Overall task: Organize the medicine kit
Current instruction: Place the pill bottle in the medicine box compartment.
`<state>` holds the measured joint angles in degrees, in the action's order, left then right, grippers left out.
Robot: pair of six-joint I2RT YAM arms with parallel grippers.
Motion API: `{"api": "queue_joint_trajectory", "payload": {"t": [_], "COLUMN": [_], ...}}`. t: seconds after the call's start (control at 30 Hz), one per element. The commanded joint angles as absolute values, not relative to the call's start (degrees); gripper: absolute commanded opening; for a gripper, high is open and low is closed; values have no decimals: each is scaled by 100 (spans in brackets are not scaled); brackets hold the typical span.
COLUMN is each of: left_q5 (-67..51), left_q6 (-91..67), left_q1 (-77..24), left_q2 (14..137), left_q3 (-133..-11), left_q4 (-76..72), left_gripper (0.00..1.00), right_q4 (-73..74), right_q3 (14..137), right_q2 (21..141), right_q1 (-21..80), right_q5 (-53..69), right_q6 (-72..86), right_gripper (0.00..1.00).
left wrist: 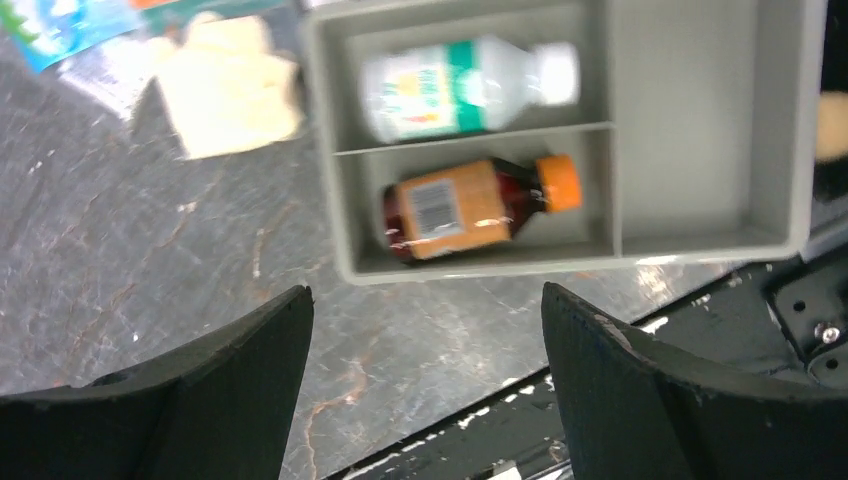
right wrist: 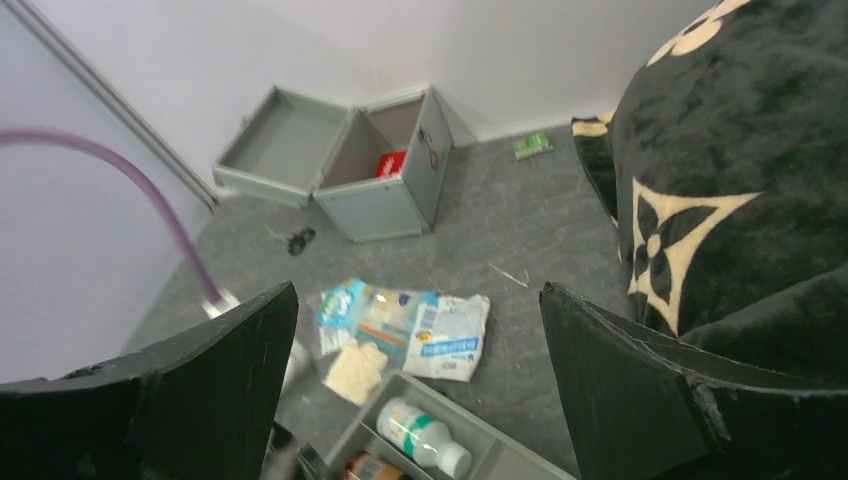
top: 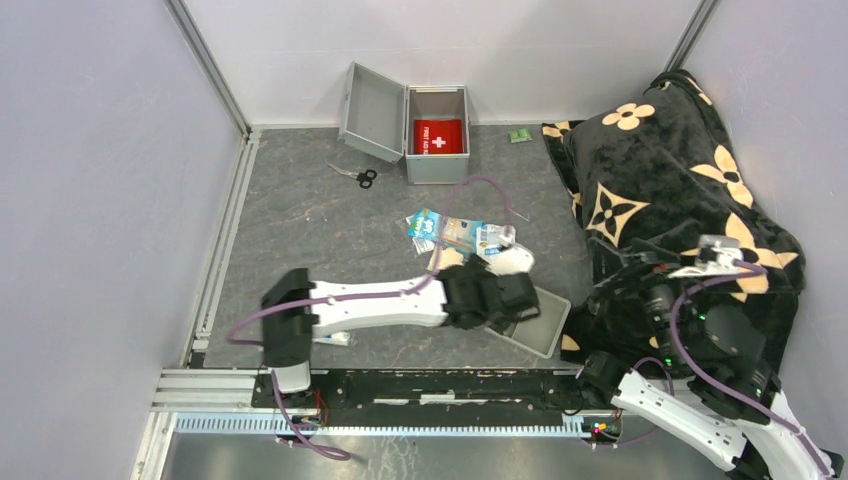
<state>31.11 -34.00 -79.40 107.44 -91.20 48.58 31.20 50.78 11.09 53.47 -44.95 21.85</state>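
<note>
Left gripper (left wrist: 425, 320) hovers over the near end of the grey divided tray (left wrist: 690, 248), jaws wide apart, nothing between them. Tray holds a white bottle with a green label (left wrist: 465, 88) in one slot and an amber bottle with an orange cap (left wrist: 470, 205) in the next. Right gripper (right wrist: 418, 300) is raised beside the black flowered blanket (top: 660, 170), jaws spread, empty. Just past the tray are a beige pad (left wrist: 235, 95) and a pile of packets (top: 455, 235). Farther out lie scissors (top: 358, 176). The medicine kit (top: 437, 168) sits by the far wall, lid swung open to its left, with the red first-aid pouch (top: 438, 137) inside. A small green packet (top: 518, 136) lies to its right.
</note>
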Motion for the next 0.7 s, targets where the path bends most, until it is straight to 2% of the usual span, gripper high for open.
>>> {"api": "queue_joint_trajectory", "payload": {"t": [0.0,0.17,0.3,0.47,0.67], "left_q5": [3172,3335,3266,3712,4592], "left_q6": [-4035,-4388,-4234,-3787,-3937], "left_q1": [-7315,-6215,-5377,-5133,-5130], "left_q2": [9282,7292,6102,5475,4684], "left_q3": [-7923,-6570,-6039,-6473,-7200], "left_q4": [3945,3807,4036,4597,5137], "left_gripper": [89,89,89,89,89], "right_q4": [3639,2892,2141,1210,335], "right_q3": [5156,4498,3979,3892,4597], "right_q2": [1878,2415,3143,5055,7393], "right_q1": [5395,5397,5396,5472,6365], "right_q5": [-4197,-2564,-1530,376,694], "right_q6": [2086,1420,1419,1313,1127], "right_gripper": [98,98,97,91,91]}}
